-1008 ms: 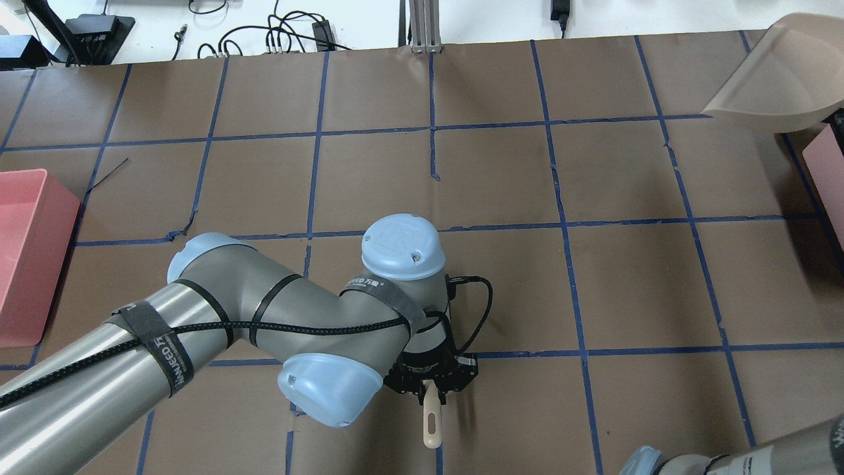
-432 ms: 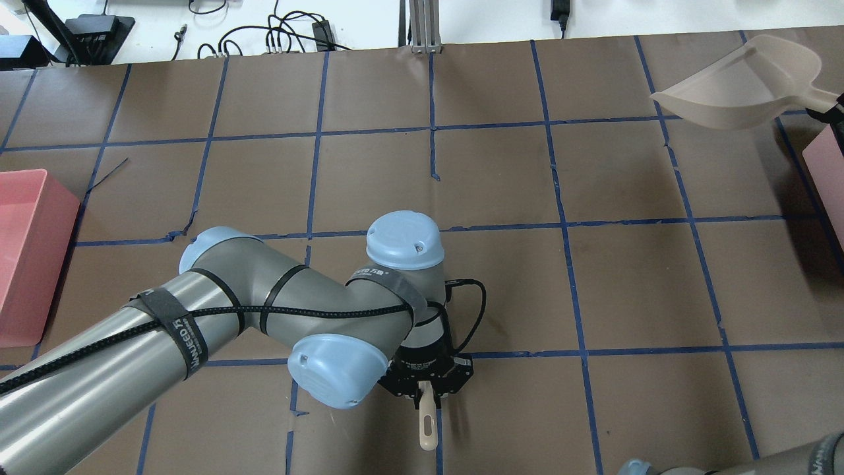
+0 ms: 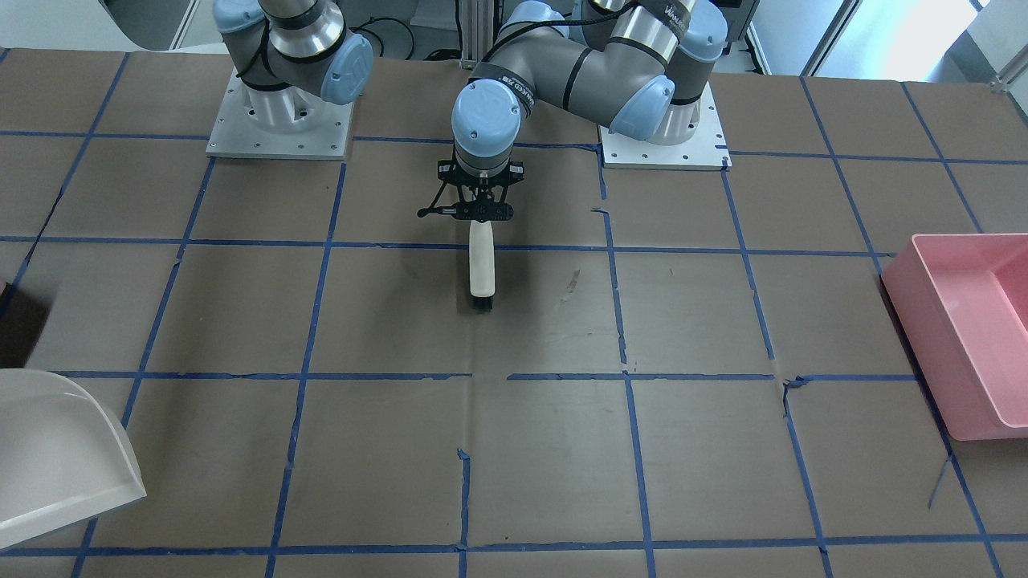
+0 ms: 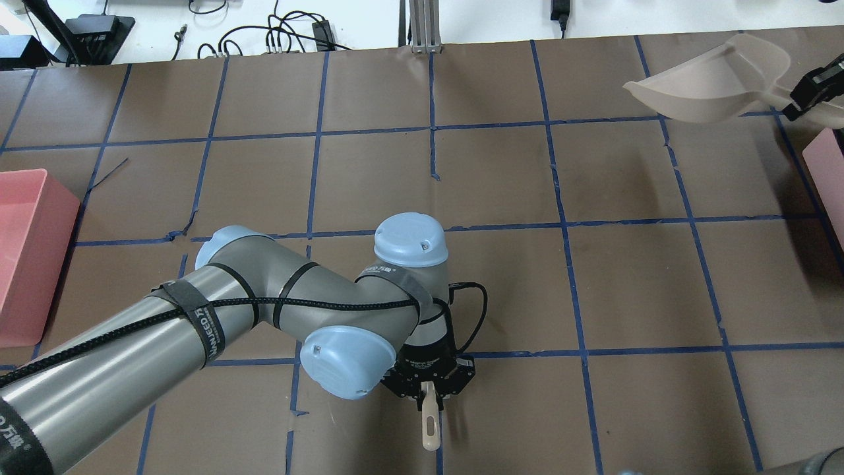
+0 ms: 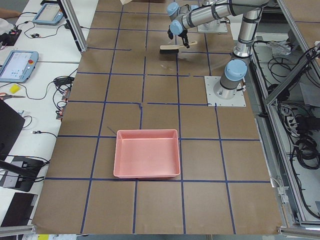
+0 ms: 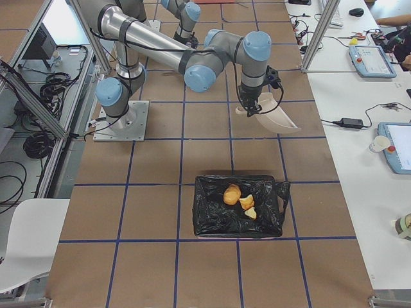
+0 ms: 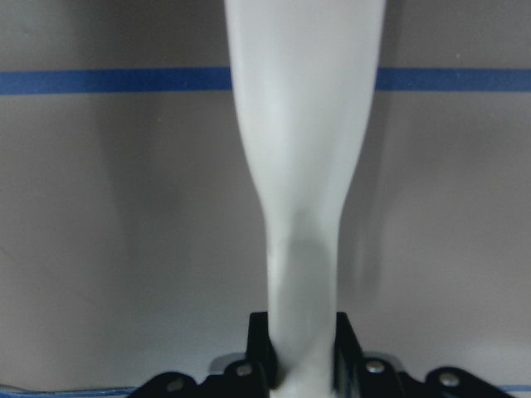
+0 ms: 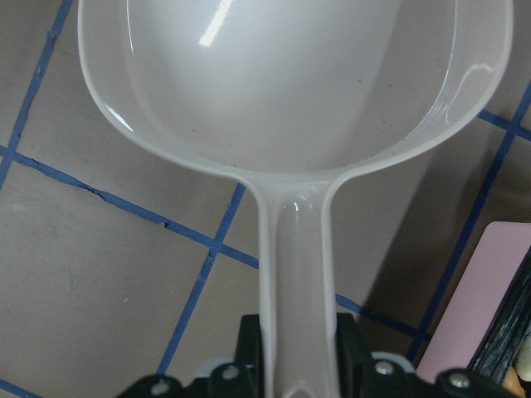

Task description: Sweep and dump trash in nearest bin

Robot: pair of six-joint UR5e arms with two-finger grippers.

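Observation:
The trash [image 6: 232,194], one orange lump and two pale chunks, lies inside a black-lined bin [image 6: 209,221] in the exterior right view. My right gripper [image 8: 296,356] is shut on the handle of an empty translucent white dustpan [image 8: 290,75]. It holds the dustpan [image 4: 712,79] above the table's far right, just inboard of that bin's pink edge [image 4: 827,171]. My left gripper [image 4: 428,396] is shut on the cream handle of a black-bristled brush [image 3: 482,269] near the robot's side, at mid-table. The brush handle [image 7: 303,166] runs down the middle of the left wrist view.
A second pink bin [image 4: 26,257] stands at the table's left end, and shows empty in the exterior left view [image 5: 146,152]. The table [image 3: 562,449] is brown paper with a blue tape grid. Both arm bases [image 3: 277,120] stand at the robot's edge.
The right gripper has carried the dustpan leftward, away from the right-hand bin, and turned it. The left arm's elbow has shifted right; the brush has barely moved.

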